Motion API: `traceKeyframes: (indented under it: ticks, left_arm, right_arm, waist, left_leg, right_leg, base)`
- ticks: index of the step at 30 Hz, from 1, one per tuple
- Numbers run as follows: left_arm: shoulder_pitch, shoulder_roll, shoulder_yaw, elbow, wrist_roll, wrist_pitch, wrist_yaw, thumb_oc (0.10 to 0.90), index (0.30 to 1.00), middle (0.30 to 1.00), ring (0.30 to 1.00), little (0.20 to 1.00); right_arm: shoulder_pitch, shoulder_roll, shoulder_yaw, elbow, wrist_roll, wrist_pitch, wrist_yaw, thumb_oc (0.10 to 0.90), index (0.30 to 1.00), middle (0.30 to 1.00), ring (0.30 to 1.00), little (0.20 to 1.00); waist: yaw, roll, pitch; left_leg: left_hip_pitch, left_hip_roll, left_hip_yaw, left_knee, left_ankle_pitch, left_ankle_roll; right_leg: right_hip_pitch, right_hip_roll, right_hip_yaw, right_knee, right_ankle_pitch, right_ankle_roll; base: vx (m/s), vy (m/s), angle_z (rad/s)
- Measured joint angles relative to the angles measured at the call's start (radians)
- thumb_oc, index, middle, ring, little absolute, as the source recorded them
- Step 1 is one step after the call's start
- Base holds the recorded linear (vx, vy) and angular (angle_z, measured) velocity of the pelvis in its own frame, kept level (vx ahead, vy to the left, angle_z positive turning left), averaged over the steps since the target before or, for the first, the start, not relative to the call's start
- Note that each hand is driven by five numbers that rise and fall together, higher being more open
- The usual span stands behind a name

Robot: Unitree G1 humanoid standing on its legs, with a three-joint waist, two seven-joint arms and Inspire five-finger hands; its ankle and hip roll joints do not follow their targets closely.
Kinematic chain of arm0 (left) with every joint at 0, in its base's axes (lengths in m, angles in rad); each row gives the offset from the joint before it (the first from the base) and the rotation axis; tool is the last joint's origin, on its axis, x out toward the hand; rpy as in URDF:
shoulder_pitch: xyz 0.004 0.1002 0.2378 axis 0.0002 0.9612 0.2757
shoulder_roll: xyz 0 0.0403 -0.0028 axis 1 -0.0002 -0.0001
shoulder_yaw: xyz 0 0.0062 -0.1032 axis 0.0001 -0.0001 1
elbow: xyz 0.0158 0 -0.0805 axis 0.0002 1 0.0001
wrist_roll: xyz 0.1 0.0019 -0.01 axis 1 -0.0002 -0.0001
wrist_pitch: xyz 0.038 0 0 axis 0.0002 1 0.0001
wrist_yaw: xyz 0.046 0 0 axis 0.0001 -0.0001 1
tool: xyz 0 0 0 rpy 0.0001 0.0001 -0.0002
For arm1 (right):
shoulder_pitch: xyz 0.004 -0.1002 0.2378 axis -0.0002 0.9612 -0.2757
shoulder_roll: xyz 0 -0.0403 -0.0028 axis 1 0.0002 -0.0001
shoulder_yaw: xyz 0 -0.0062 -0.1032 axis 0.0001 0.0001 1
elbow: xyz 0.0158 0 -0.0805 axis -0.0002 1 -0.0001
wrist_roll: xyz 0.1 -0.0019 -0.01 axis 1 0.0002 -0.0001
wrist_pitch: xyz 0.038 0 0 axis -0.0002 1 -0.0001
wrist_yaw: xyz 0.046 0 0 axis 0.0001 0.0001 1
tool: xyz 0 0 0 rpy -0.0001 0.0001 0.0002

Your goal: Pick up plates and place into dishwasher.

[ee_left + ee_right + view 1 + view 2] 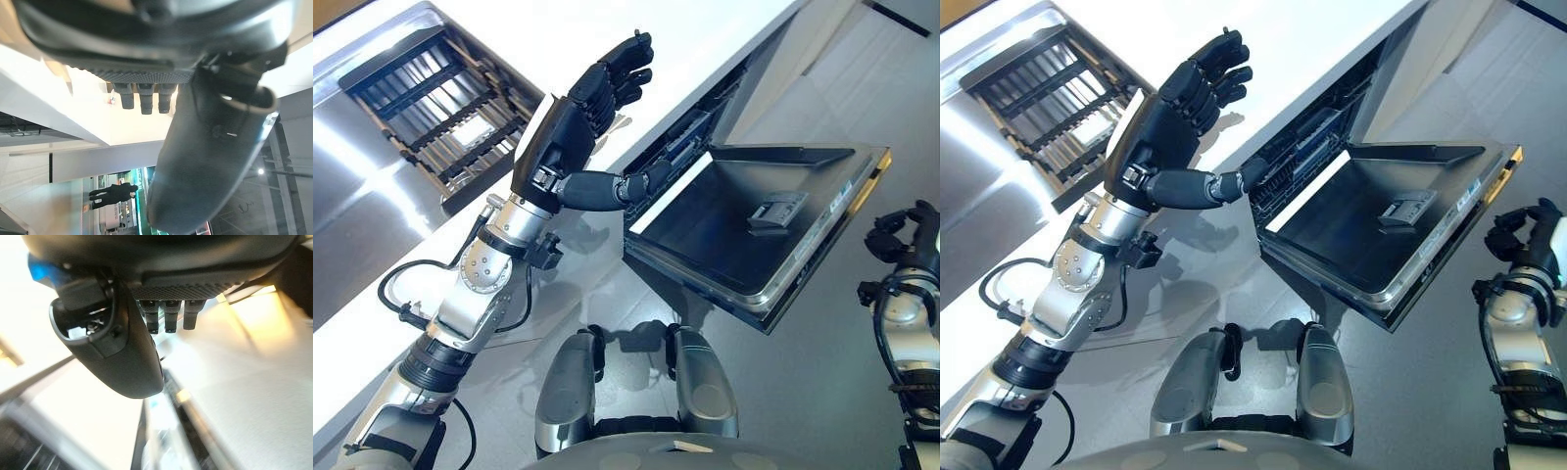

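My left hand (pixel 563 137) is raised over the white counter (pixel 705 39), palm facing sideways. Its fingers are nearly straight and hold nothing, and the thumb reaches toward the dishwasher. The left wrist view shows the same thumb (pixel 210 147) with nothing past the fingertips. The dishwasher door (pixel 744 225) is partly open to the right of that hand, and its dark inner rack (pixel 690 137) shows under the counter edge. My right hand (pixel 906 235) is at the far right beside the door, relaxed and empty. Its thumb (pixel 117 352) stands out in the right wrist view.
A dark slatted dish rack (pixel 440 108) sits in the steel sink (pixel 352 196) at the upper left, behind my left arm. Grey floor (pixel 822 392) lies in front of the open door. A detergent compartment (pixel 778 211) is set in the door's inner face.
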Motion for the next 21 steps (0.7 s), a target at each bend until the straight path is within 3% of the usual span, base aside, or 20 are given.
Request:
traceKeyframes:
  ticks: [4, 8, 11, 15, 21]
  left_arm:
    - [0.000, 0.000, 0.007, 0.008, 0.001, 0.004, -0.002, 0.800, 0.900, 0.900, 0.900, 0.900]
    - [0.000, 0.010, 0.012, 0.009, 0.001, 0.009, -0.008, 0.800, 0.900, 0.900, 0.900, 0.900]
    - [-0.017, 0.013, 0.012, 0.014, -0.001, 0.025, -0.015, 0.800, 0.900, 0.900, 0.900, 0.900]
    - [-0.063, 0.027, 0.013, 0.015, -0.001, 0.047, -0.022, 0.800, 0.900, 0.900, 0.900, 0.900]
    - [-0.107, 0.028, 0.012, 0.016, -0.001, 0.061, -0.023, 0.800, 0.900, 0.900, 0.900, 0.900]
  right_arm:
    - [0.004, 0.043, -0.042, 0.107, 0.270, -0.002, 0.054, 0.800, 0.900, 0.900, 0.900, 0.900]
    - [-0.006, 0.125, -0.049, 0.222, 0.590, 0.001, 0.197, 0.800, 0.900, 0.900, 0.900, 0.900]
    - [-0.043, 0.176, -0.043, 0.342, 0.760, 0.000, 0.309, 0.800, 0.900, 0.900, 0.900, 0.900]
    - [-0.074, 0.226, -0.008, 0.442, 0.878, 0.000, 0.435, 0.800, 0.900, 0.900, 0.900, 0.900]
    - [-0.124, 0.226, 0.050, 0.588, 0.963, 0.015, 0.644, 0.800, 0.900, 0.900, 0.900, 0.900]
  waist:
    - [-0.004, 0.000, -0.001]
    - [-0.001, 0.001, -0.003]
    - [0.005, 0.002, -0.003]
    - [0.011, 0.004, -0.004]
    - [0.025, 0.011, -0.009]
  left_leg:
    - [0.026, 0.015, 0.012, -0.017, -0.003, -0.011]
    - [0.028, 0.025, 0.013, -0.013, -0.006, -0.019]
    - [0.020, 0.027, 0.014, 0.004, -0.011, -0.022]
    - [-0.008, 0.028, 0.013, 0.042, -0.022, -0.018]
    - [-0.062, 0.009, -0.004, 0.111, -0.042, -0.012]
  right_leg:
    - [0.015, 0.009, -0.001, -0.014, 0.005, -0.008]
    - [0.013, 0.016, -0.008, -0.009, 0.007, -0.013]
    - [0.004, 0.013, -0.018, 0.007, 0.006, -0.017]
    - [-0.023, 0.003, -0.032, 0.041, 0.001, -0.022]
    - [-0.073, -0.014, -0.033, 0.112, -0.019, -0.021]
  base:
    - [0.03, -0.051, -0.16]
    - [0.00, -0.052, -0.05]
    - [0.00, -0.032, -0.04]
    - [0.00, 0.000, 0.00]
    - [-0.02, -0.013, 0.03]
